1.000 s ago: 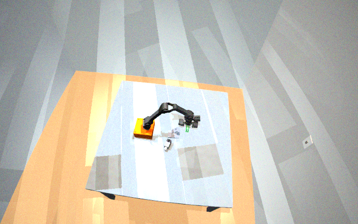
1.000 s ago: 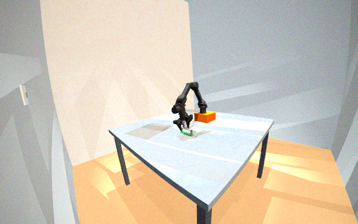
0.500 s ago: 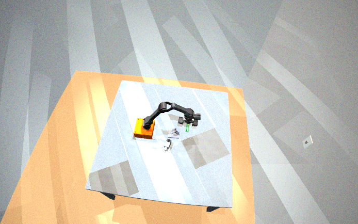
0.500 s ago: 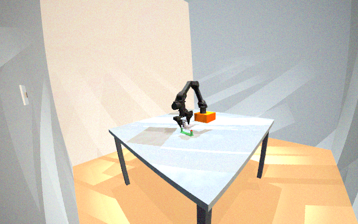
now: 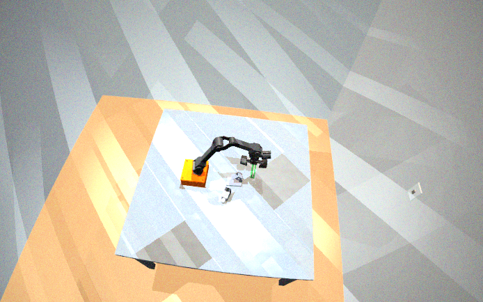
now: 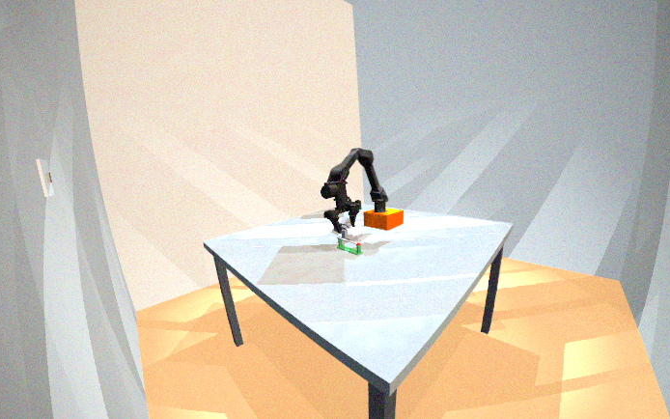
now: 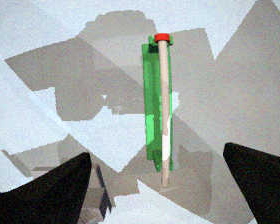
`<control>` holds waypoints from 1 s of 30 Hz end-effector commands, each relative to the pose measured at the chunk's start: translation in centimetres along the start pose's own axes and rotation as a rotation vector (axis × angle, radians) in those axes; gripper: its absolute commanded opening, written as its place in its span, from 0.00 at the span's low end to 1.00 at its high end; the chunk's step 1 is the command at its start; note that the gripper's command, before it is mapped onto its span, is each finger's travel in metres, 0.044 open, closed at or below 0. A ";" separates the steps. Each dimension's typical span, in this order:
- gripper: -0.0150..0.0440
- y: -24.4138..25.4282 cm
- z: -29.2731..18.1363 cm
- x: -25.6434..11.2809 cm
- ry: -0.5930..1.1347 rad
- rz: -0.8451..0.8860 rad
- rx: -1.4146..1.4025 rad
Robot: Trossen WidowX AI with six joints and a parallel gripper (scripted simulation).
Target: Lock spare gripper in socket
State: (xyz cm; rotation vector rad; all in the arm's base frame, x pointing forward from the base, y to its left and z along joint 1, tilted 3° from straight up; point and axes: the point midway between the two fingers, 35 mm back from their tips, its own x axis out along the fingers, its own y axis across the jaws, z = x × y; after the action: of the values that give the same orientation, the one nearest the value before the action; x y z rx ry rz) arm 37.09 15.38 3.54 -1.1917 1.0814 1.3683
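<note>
The lock pin (image 7: 164, 85) (image 6: 349, 241) is a pale rod with a red head; it lies lengthwise along the green rack (image 7: 150, 90) (image 6: 348, 250) (image 5: 251, 175), its headless end sticking out past the rack. My gripper (image 5: 253, 163) (image 6: 346, 227) (image 7: 161, 156) is wide open and empty above the rack, the fingers on either side of the pin's headless end in the wrist view, touching neither. The grey mount (image 5: 237, 178) stands beside the rack, on the arm base's side; its socket is too small to read. The white and dark spare gripper (image 5: 225, 195) lies apart from the mount.
The arm's orange base block (image 5: 195, 178) (image 6: 383, 218) stands on the table (image 5: 214, 240) (image 6: 379, 312). In the wrist view a grey part (image 7: 98, 195), perhaps of the mount, shows close beside the left finger.
</note>
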 end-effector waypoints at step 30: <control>1.00 2.0 -4.3 -6.8 0.129 -0.061 0.708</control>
State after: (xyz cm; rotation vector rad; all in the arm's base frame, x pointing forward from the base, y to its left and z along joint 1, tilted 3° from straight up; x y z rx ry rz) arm 36.77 13.46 10.33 -1.0236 1.2513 1.1197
